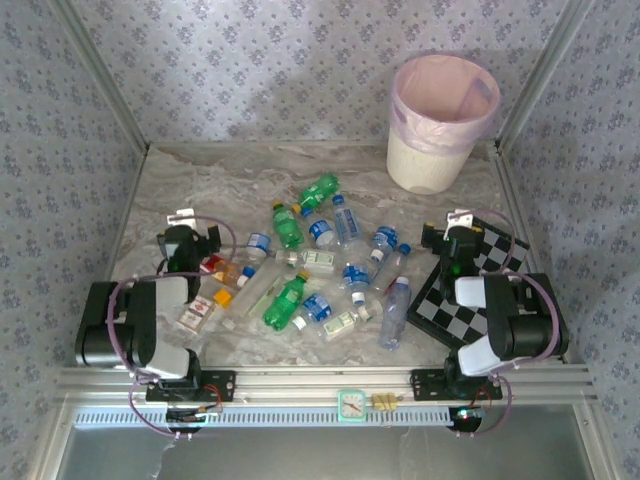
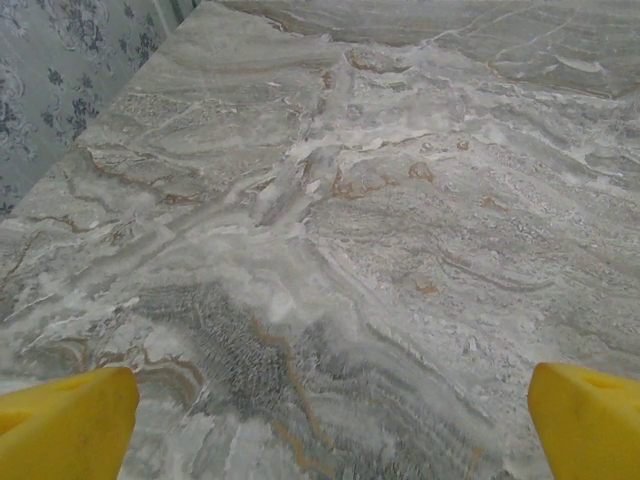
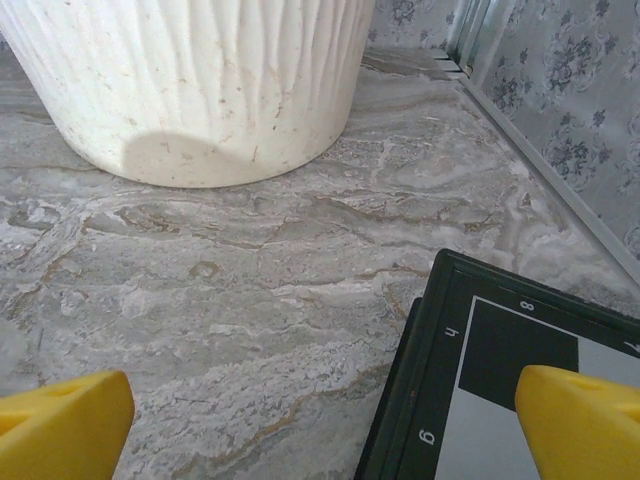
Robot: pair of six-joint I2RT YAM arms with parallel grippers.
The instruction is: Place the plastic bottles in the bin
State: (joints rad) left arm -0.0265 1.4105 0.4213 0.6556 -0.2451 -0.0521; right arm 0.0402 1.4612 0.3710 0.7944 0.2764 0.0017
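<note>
As I judge it, you are at the very start of the job. The plastic bottles (image 1: pixel 355 275) lie scattered over the middle of the tabletop (image 1: pixel 200 180), between the two arms, and neither hand has one. The bin (image 1: pixel 425 165) stands in the far right corner, well apart from the heap. Your left hand (image 1: pixel 188 240) sits at the heap's left edge, released and empty, with bare marble between its yellow fingers (image 2: pixel 70 420). Your right hand (image 1: pixel 455 245) is likewise spread wide and empty, poised over the far corner of a chessboard (image 3: pixel 500 380) and facing the bin's ribbed wall. The next move calls for choosing one bottle and bringing a hand down over it. The clear bottle (image 1: pixel 394 312) just left of the chessboard looks the likeliest pick, since it lies a little apart from the others on the bin's side. Close across its body, not its cap, because it will probably roll.
</note>
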